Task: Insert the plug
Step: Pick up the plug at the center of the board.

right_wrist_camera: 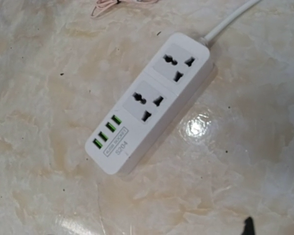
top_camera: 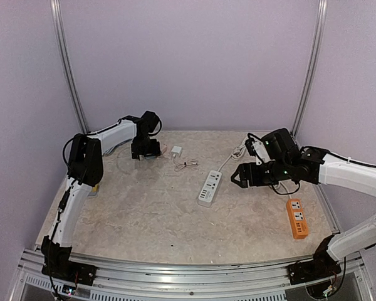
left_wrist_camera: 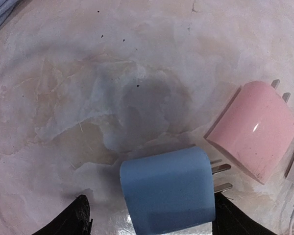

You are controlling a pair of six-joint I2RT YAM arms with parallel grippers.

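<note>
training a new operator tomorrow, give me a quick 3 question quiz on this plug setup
1. True or false: the blue plug lies between the fingers of the left hand.
2. How many green USB ports does the white power strip show?
3. The other plug beside the blue one is: A pink, B green, C black.

Key: 1 true; 2 four; 3 A.
</note>
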